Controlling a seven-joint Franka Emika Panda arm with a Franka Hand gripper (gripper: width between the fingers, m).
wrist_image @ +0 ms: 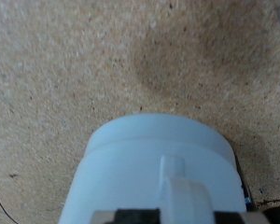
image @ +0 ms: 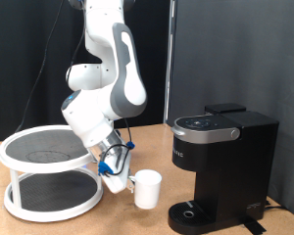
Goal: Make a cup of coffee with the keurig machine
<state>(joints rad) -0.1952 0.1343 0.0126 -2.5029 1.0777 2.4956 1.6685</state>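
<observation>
The cup [image: 147,188] is a plain white mug held above the wooden table, just to the exterior view's left of the keurig machine [image: 222,162]. The machine is black and boxy, its lid is down, and its round drip tray [image: 191,211] is bare. My gripper [image: 122,178] reaches down to the cup's left side. In the wrist view the cup [wrist_image: 149,163] fills the lower part, and its handle [wrist_image: 180,182] sits between my two dark fingertips [wrist_image: 138,217]. The gripper [wrist_image: 182,217] is closed on the handle.
A white two-tier round rack [image: 49,174] with dark mesh shelves stands on the table at the exterior view's left, close behind the arm. A black curtain hangs behind. The table top runs along the bottom.
</observation>
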